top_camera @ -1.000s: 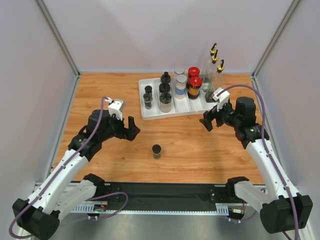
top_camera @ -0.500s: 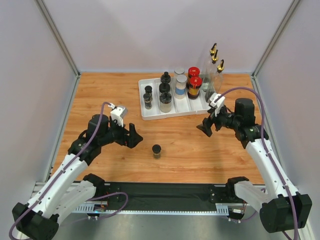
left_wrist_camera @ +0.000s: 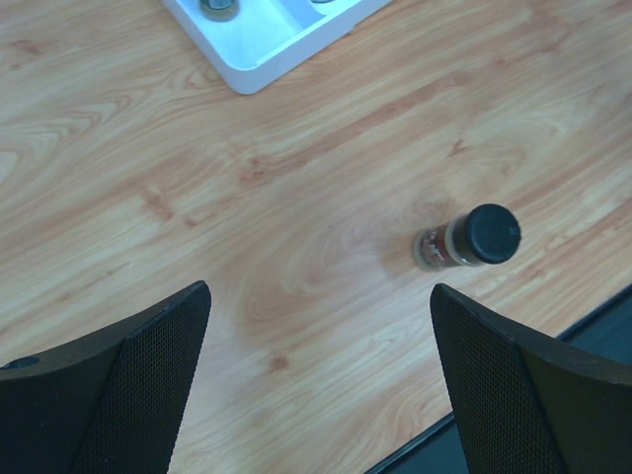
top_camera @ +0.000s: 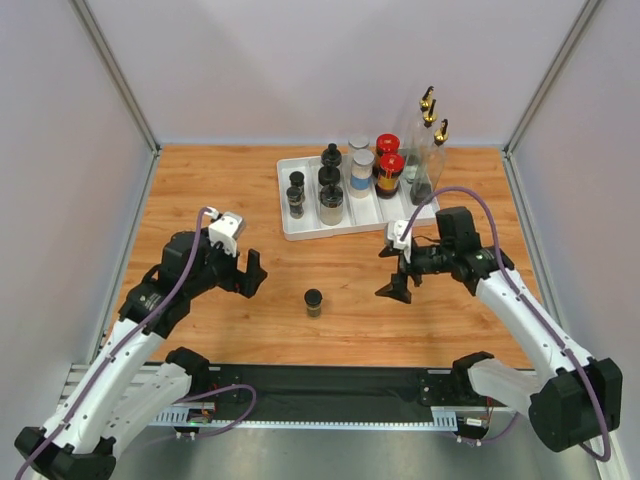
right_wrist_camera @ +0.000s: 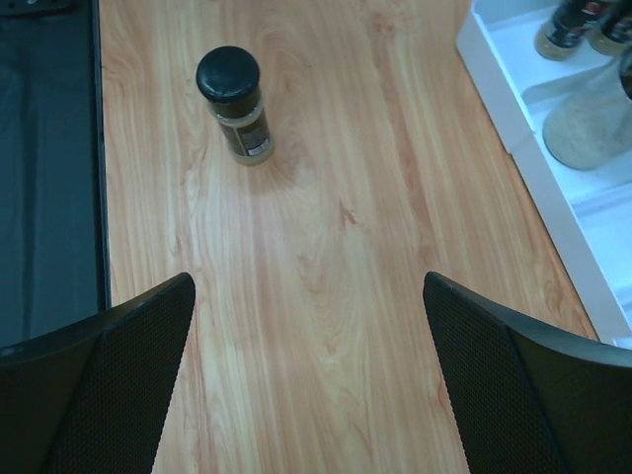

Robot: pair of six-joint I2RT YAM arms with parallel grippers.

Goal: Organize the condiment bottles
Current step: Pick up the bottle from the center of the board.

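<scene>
A small black-lidded jar (top_camera: 313, 301) stands alone on the wooden table, between my two grippers. The other condiment bottles stand in or beside the white tray (top_camera: 300, 229): black-lidded jars (top_camera: 329, 182), grey-lidded clear jars (top_camera: 361, 165), red-capped jars (top_camera: 389, 170) and tall gold-spouted bottles (top_camera: 428, 140). My left gripper (top_camera: 250, 275) is open and empty, left of the lone jar (left_wrist_camera: 469, 240), which shows ahead of its right finger. My right gripper (top_camera: 395, 272) is open and empty to the jar's right, and the jar (right_wrist_camera: 235, 104) shows ahead of its left finger.
The tray corner (left_wrist_camera: 267, 59) lies ahead of the left gripper, and the tray's edge (right_wrist_camera: 513, 118) lies at the right of the right wrist view. A black rail (top_camera: 330, 385) runs along the near table edge. Grey walls enclose three sides.
My right gripper has swung away from the tray, down and left toward the lone jar. My left gripper has drifted slightly left and nearer. Both stayed open.
</scene>
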